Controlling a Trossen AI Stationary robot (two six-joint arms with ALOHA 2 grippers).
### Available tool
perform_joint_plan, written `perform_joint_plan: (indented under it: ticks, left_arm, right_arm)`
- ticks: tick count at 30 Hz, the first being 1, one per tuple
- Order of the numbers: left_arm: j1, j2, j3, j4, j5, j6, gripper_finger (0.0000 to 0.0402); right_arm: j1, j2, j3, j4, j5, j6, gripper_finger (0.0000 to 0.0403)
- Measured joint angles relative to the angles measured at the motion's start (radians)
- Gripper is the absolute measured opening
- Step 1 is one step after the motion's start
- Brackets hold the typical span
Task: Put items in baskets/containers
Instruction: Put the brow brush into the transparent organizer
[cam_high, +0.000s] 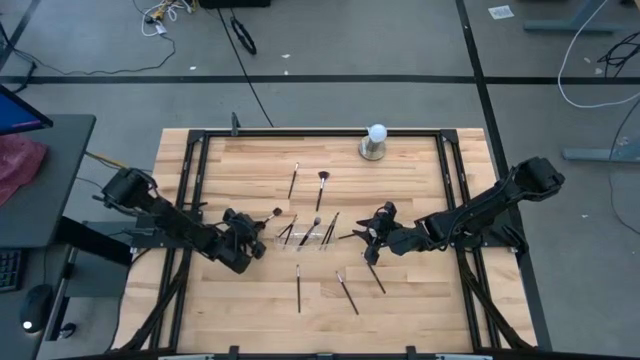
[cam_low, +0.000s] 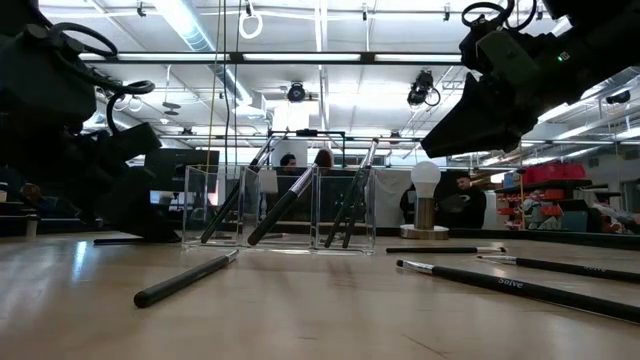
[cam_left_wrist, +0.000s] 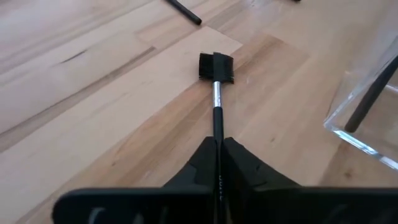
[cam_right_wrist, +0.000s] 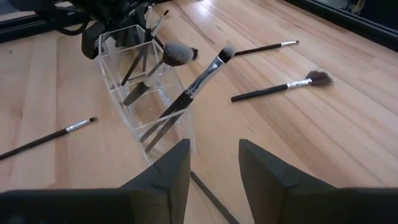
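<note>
A clear plastic container (cam_high: 305, 243) (cam_low: 280, 208) stands mid-table, with several dark brushes (cam_right_wrist: 186, 93) leaning inside it. My left gripper (cam_high: 256, 230) (cam_left_wrist: 217, 143), just left of the container, is shut on a thin brush with a black comb head (cam_left_wrist: 216, 67). My right gripper (cam_high: 373, 238) (cam_right_wrist: 214, 163) hangs open above the table, right of the container, with nothing between its fingers. Loose brushes lie flat on the wood: two beyond the container (cam_high: 293, 181) (cam_high: 321, 188) and three nearer (cam_high: 298, 286) (cam_high: 347, 291) (cam_high: 376, 274). My left gripper pinches the brush's dark handle (cam_left_wrist: 217, 127) between its two fingers, partway along, nearer the comb head. The fingers slant down from the table's left and lie along the handle. The brush points straight out ahead of them, its head low over the wood; I cannot tell whether it touches.
A white ball on a round metal base (cam_high: 375, 141) stands at the far edge. Black frame rails (cam_high: 200, 180) run along the table's sides. Bare wood (cam_high: 250, 300) lies open at the near left.
</note>
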Motion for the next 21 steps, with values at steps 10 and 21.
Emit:
perform_joint_plan:
  ticks: [10, 21]
  left_arm:
    - [-0.024, -0.055, -0.001, -0.033, 0.045, 0.009, 0.0010]
    - [-0.039, -0.302, -0.018, -0.245, 0.087, 0.035, 0.0008]
  right_arm:
    - [0.004, 0.000, 0.000, 0.011, -0.037, -0.015, 0.0137]
    - [0.004, 0.000, 0.000, 0.020, -0.037, -0.016, 0.0137]
